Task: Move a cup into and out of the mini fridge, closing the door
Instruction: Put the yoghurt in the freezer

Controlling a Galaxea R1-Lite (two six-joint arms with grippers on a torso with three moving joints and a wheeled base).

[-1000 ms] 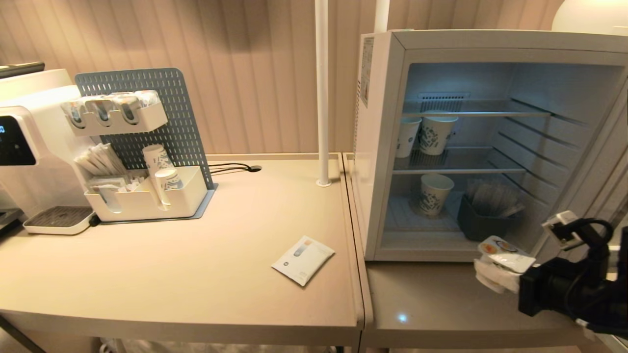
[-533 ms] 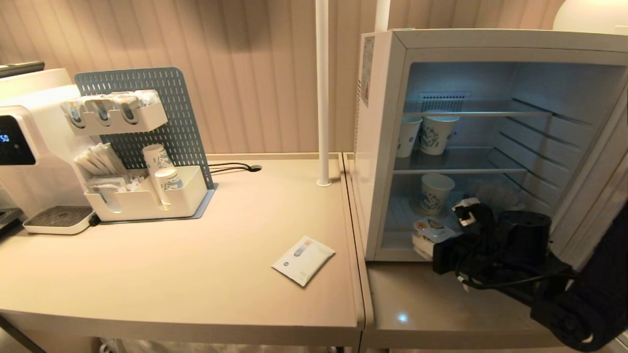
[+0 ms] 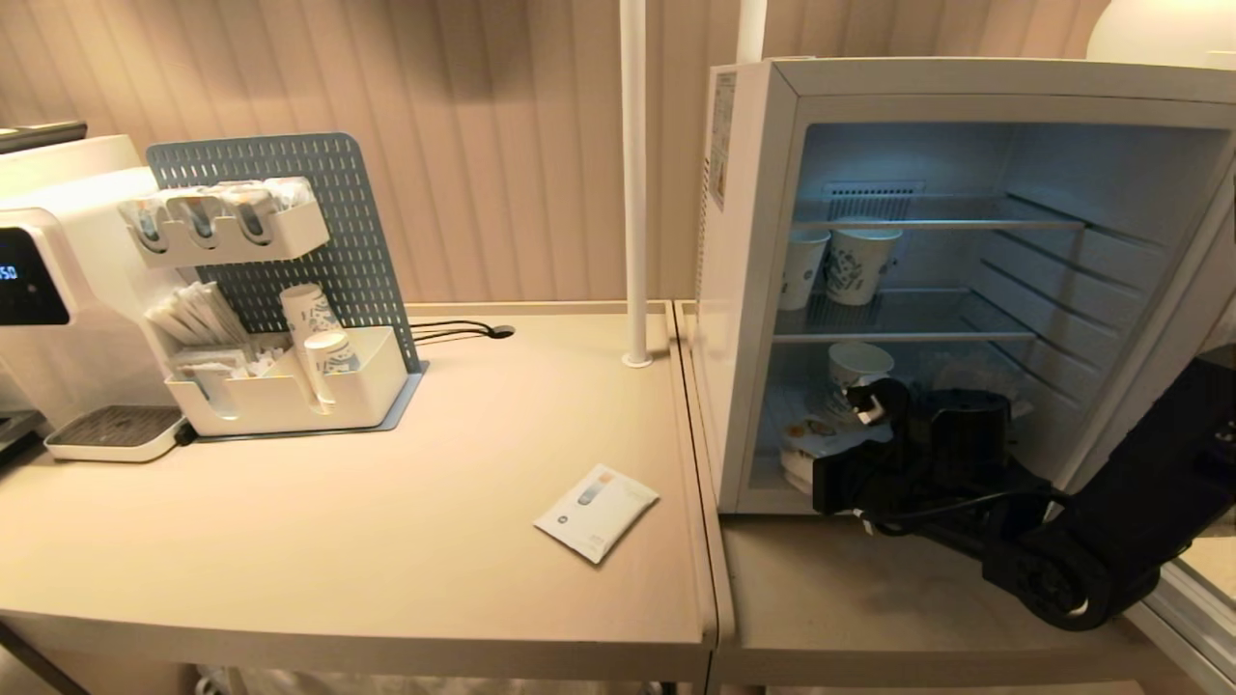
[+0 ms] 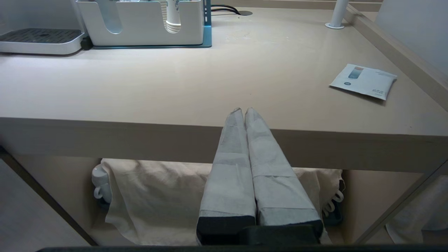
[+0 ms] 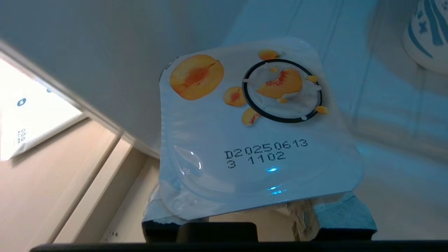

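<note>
The cup is a small white tub with a peach-printed peel lid. My right gripper is shut on it from the sides, its fingers mostly hidden under the lid. It holds the cup just inside the front left of the bottom compartment of the mini fridge, close to the left wall. The fridge stands open and lit, and the door is swung out to the right with only its lower edge showing. My left gripper is parked shut and empty below the table's front edge.
Blue-patterned paper cups stand on the middle shelf and on the fridge floor behind my gripper. A flat white sachet lies on the table. A pegboard organiser, a drinks machine and a white pole stand further left.
My right arm has swung left and inward with the cup, from in front of the fridge's lower right corner to the front left of the bottom compartment. The left arm has kept still.
</note>
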